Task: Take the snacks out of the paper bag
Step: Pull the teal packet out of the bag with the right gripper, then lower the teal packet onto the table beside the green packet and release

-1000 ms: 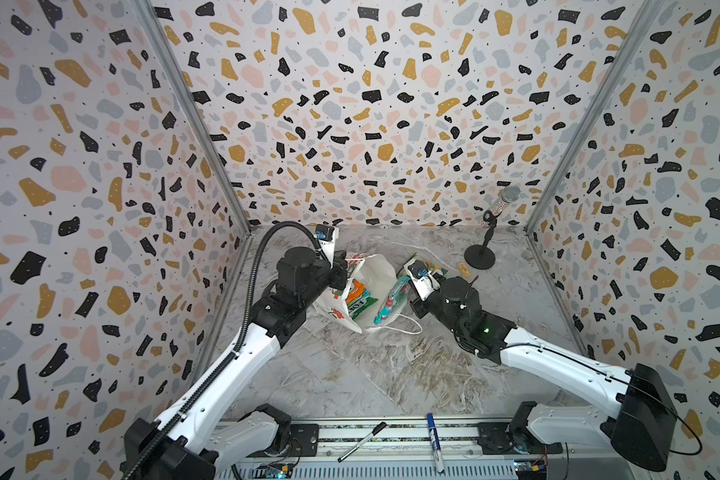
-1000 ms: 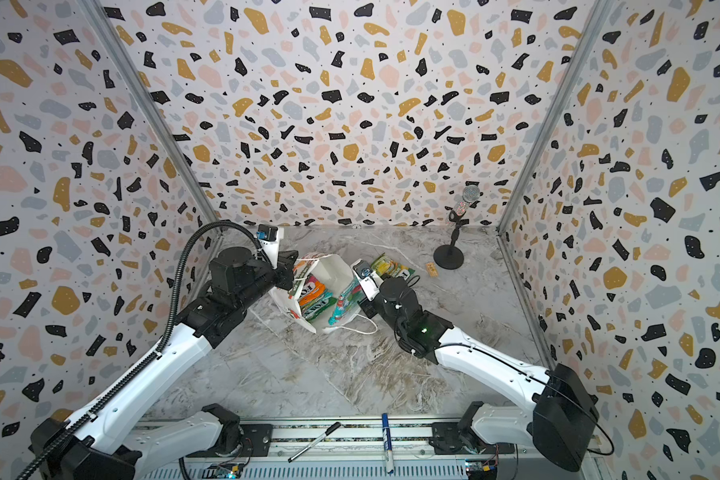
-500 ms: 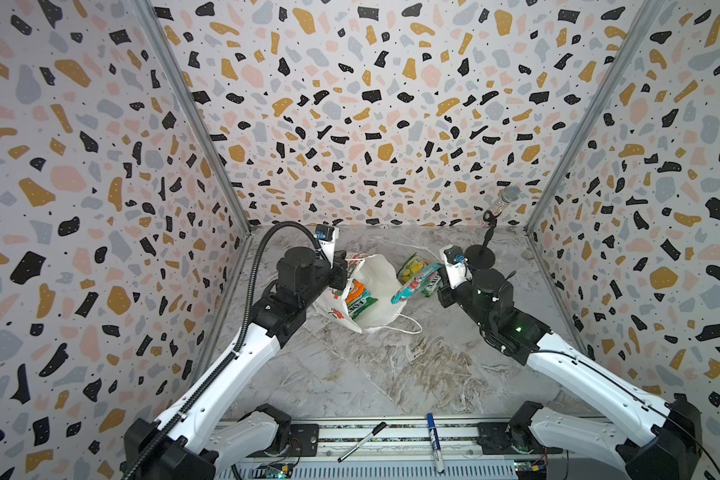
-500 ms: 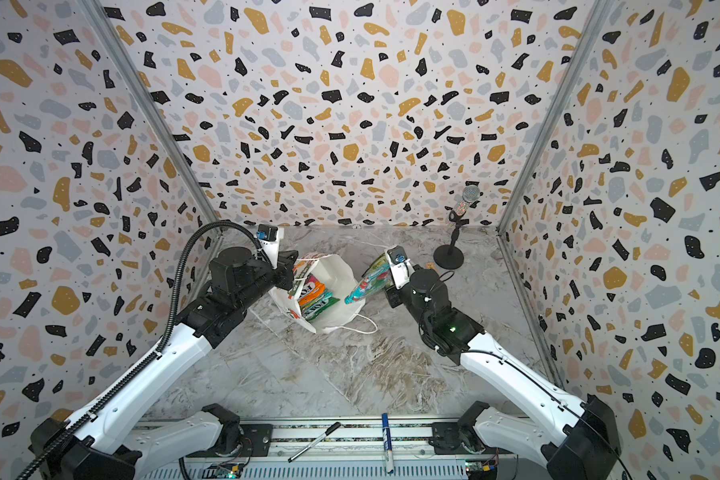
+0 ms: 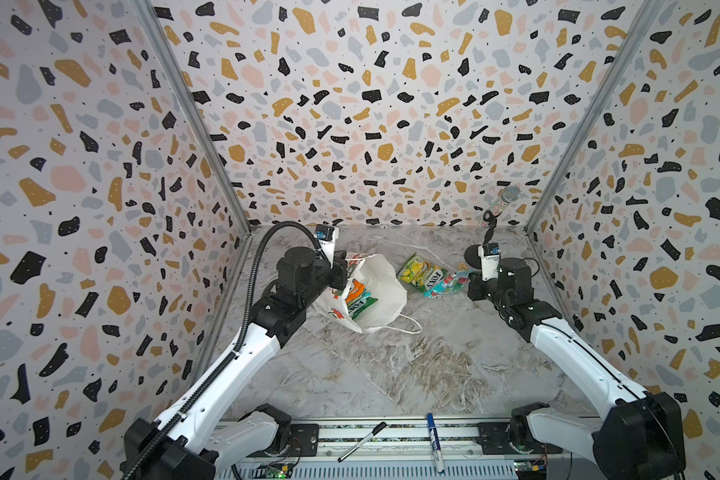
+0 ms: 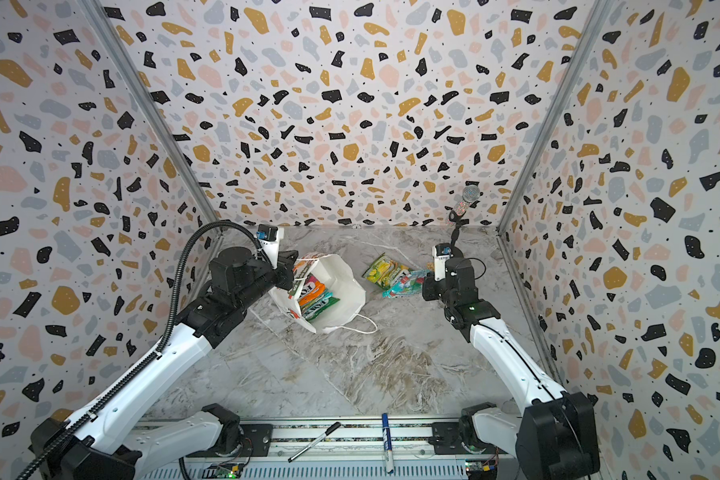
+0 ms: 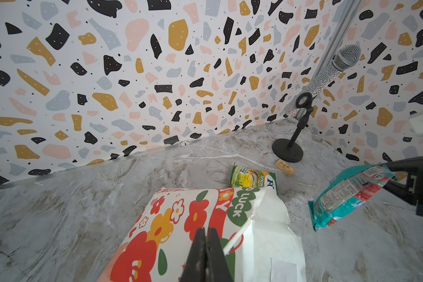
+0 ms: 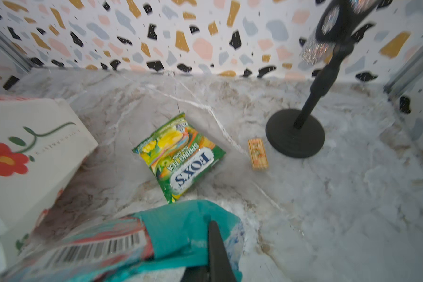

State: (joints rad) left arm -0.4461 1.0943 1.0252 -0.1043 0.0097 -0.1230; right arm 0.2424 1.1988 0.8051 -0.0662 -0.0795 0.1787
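Observation:
The white paper bag [image 5: 385,286] [image 6: 346,286] leans with its mouth open, its flowered side [image 7: 181,219] toward the left arm. My left gripper [image 5: 342,270] [image 7: 206,233] is shut on the bag's handle. Orange and green snacks [image 5: 358,300] [image 6: 314,297] show inside the bag. A green-yellow packet [image 5: 420,274] [image 8: 178,156] lies on the table right of the bag. My right gripper [image 5: 469,283] [image 8: 209,225] is shut on one end of a teal packet [image 5: 445,286] [image 7: 349,197] [image 8: 181,232], held well above the table beside the green one.
A microphone on a black round-based stand [image 5: 474,259] [image 8: 294,134] stands at the back right, close behind the right gripper. A small tan box [image 8: 258,153] lies beside its base. A black pen [image 5: 362,440] and a blue marker [image 5: 433,440] rest on the front rail.
My right gripper has drawn the teal packet out of the bag's mouth and carried it right, past the green-yellow packet. The left gripper and the bag have stayed put.

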